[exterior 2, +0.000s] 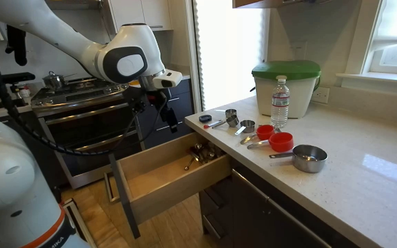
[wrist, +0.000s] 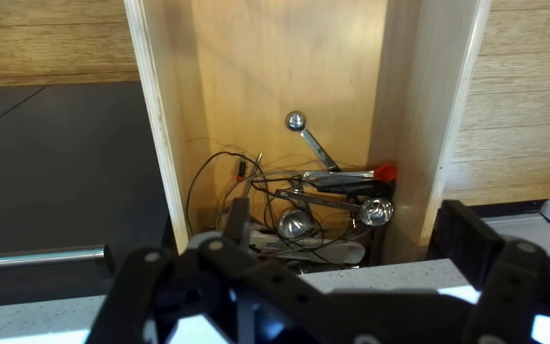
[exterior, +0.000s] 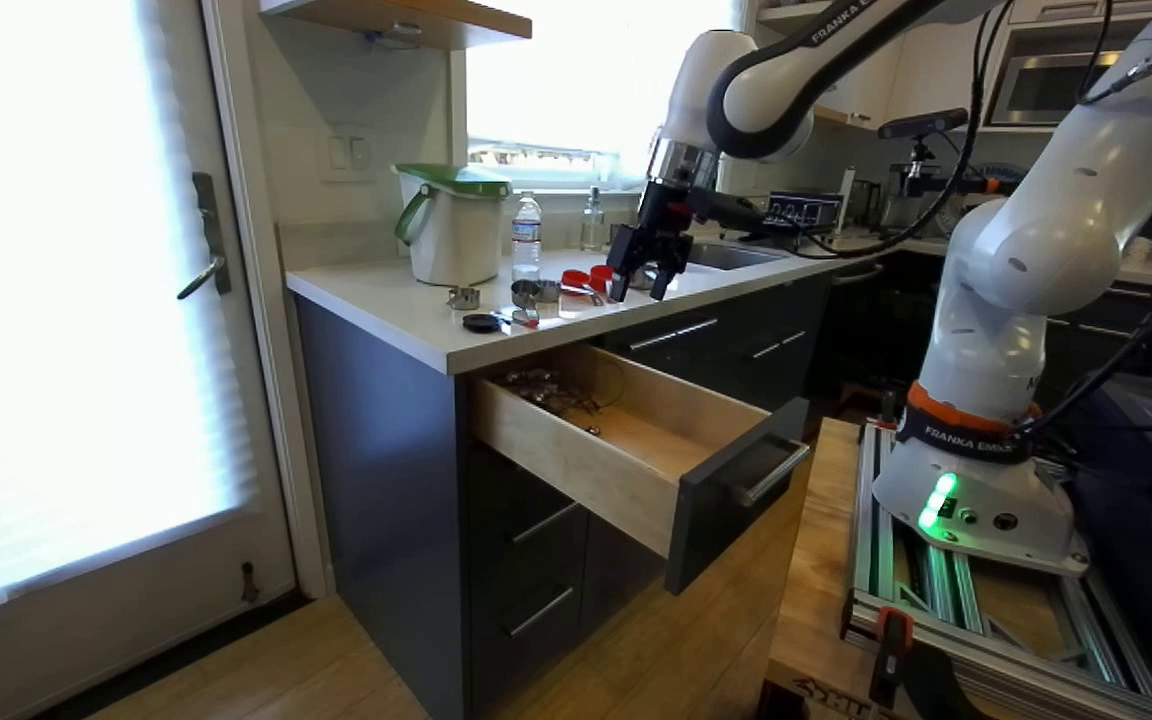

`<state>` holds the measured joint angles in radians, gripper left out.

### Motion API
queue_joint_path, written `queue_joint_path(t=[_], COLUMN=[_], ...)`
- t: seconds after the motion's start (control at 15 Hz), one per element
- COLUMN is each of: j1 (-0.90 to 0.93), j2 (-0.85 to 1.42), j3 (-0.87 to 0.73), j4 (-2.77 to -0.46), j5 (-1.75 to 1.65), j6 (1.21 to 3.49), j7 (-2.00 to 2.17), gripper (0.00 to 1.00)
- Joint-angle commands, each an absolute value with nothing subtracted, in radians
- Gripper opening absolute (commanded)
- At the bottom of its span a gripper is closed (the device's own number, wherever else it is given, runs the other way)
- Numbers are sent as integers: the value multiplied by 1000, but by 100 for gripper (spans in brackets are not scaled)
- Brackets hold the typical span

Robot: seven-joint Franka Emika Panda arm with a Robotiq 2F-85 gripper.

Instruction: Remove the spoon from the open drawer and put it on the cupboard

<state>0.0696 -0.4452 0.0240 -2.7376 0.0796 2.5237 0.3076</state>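
The hand (exterior: 640, 288), spread wide, hangs above the open drawer (exterior: 576, 463) and the edge of the cupboard's (exterior: 376, 480) white worktop (exterior 2: 374, 206). Toward the drawer's rear, several metal measuring spoons (wrist: 317, 149) lie among thin black wires (wrist: 227, 153); which is the task's spoon, I cannot tell. Red measuring cups (exterior 2: 281, 142) sit on the worktop near a water bottle (exterior 2: 280, 106).

The dark-fronted drawer (exterior 2: 169, 194) is coloured pale tan at seven o'clock in an exterior view, the speckled table (exterior 2: 343, 193) white at four, two cups (exterior 2: 281, 142) red at three, lid (exterior 2: 286, 70) green at two.
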Motion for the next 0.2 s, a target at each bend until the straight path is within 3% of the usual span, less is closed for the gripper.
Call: queue_joint_path(t=[0.0,0.13], j1=[47,45], j2=[-438,-420], j3=[49,50], j4=[-2730,-2721], j5=[96,94], j6=[2520,2520], j7=[296,296], gripper=[100,100])
